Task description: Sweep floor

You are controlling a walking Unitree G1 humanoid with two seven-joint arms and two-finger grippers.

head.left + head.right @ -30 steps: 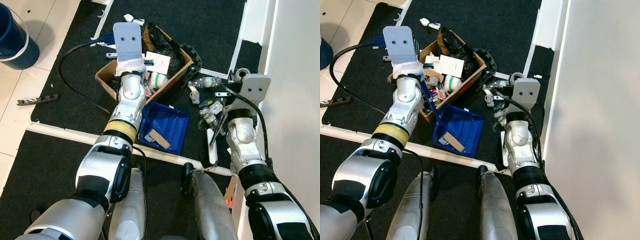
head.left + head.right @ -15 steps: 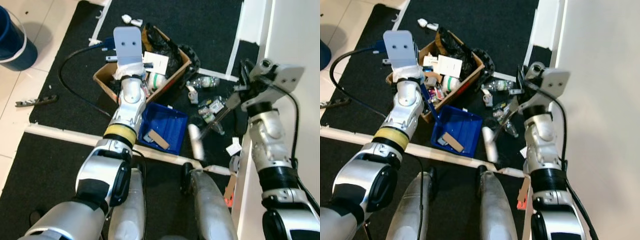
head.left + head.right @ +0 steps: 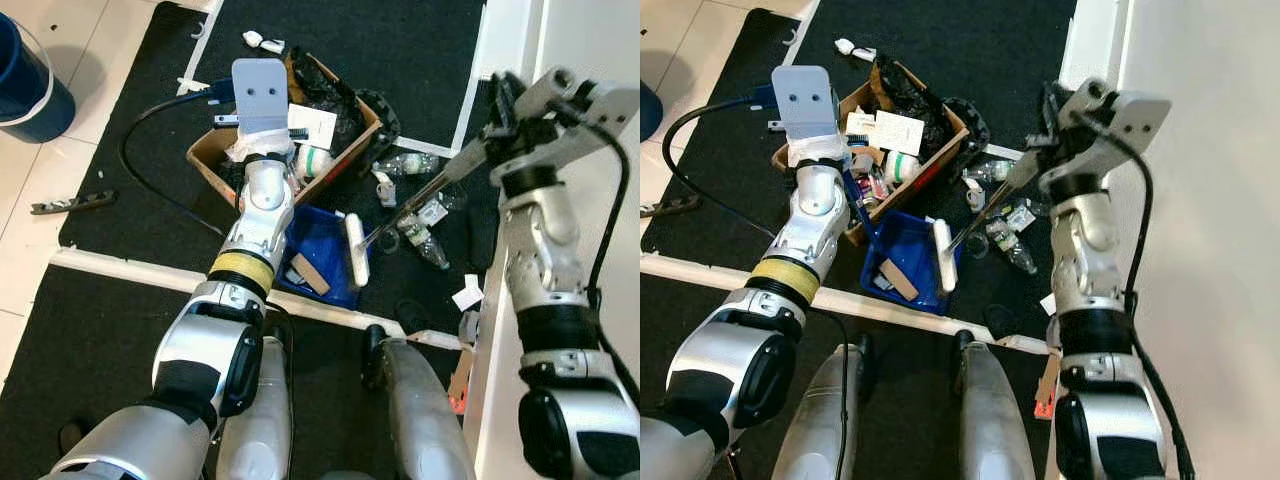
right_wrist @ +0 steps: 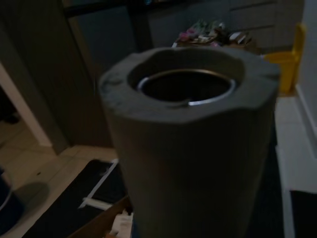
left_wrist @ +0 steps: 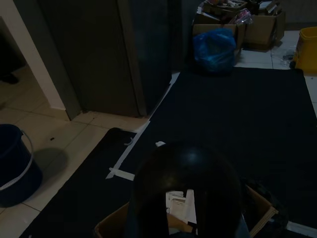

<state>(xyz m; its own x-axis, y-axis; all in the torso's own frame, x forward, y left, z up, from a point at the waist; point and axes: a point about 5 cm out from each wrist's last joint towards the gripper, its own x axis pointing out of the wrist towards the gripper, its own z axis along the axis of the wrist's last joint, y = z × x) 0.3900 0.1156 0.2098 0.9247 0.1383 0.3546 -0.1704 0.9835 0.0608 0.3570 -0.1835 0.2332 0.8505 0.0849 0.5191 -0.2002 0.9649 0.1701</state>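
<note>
A blue dustpan [image 3: 322,250] lies on the black mat [image 3: 120,330] with a cardboard scrap [image 3: 305,272] inside. Its blue handle [image 3: 854,200] runs up to my left gripper [image 3: 840,165], shut on it under the wrist plate. My right gripper [image 3: 497,120] is raised near the wall, shut on the brush's grey handle [image 4: 193,139]. The metal shaft [image 3: 420,200] slants down to the white brush head [image 3: 355,250], which rests at the dustpan's right edge. Crushed bottles and paper scraps [image 3: 425,220] lie scattered right of the pan.
A cardboard box [image 3: 215,160] stuffed with rubbish stands just beyond the dustpan. A black cable [image 3: 135,170] loops left of it. A blue bucket [image 3: 25,80] sits on the tiles at far left. A white wall [image 3: 600,40] bounds the right side.
My right arm rose and swung the brush leftward; its head went from beside my right leg, across the litter, to the dustpan's edge. The left arm and dustpan barely moved.
</note>
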